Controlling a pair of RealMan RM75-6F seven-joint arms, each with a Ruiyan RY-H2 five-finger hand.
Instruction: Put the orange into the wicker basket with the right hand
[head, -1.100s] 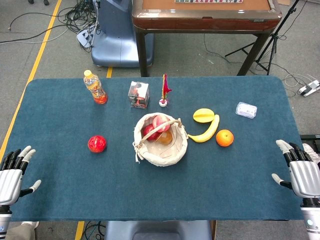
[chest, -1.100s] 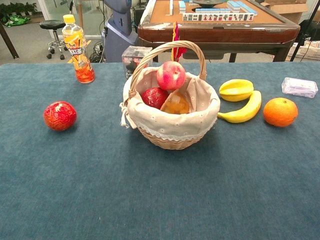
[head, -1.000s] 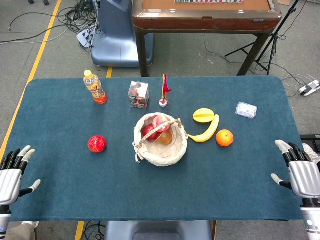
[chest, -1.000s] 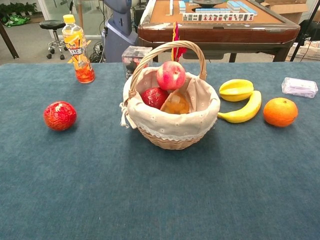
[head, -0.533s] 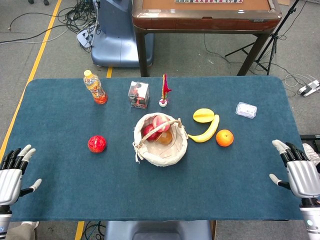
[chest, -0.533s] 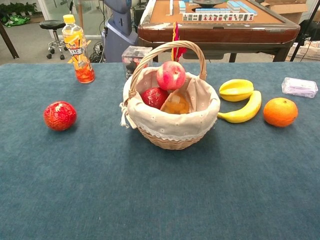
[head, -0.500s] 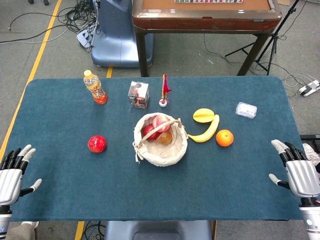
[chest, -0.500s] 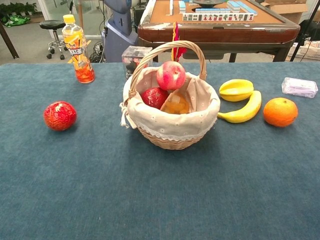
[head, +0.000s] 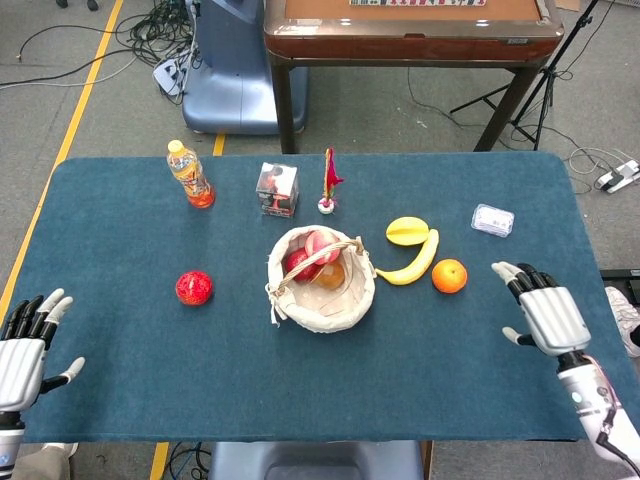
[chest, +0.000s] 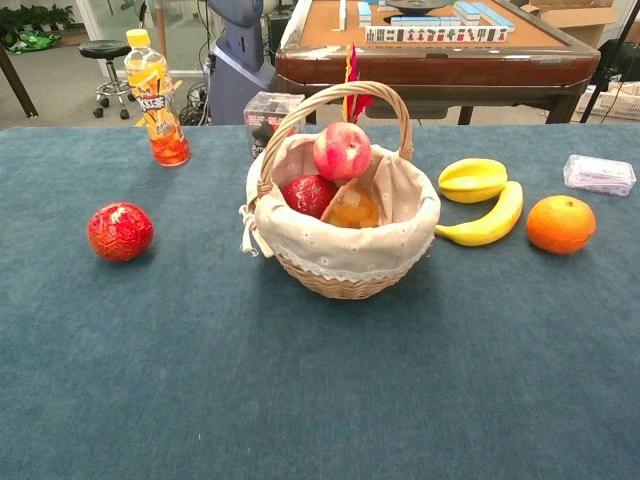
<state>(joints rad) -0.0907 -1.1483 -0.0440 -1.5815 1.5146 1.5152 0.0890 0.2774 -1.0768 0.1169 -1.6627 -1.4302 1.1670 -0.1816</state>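
Now my right robot hand (head: 545, 317) is spread out, holding nothing, and the orange (head: 449, 275) sits at its ten o'clock; it looks round and firm, so I'd cup its sides

- A round, glossy orange fruit (head: 450, 276) (chest: 560, 223) sits on the dark teal cloth of the table, toward its right side, free of any hand. A yellow banana lies just beside it on the basket side, apart from it.
- A small round wicker basket (head: 322, 300) (chest: 345, 272) with a cream cloth lining and an upright arched handle stands near the table's middle. It holds a pink-red apple, a darker red fruit and a yellow-orange item.
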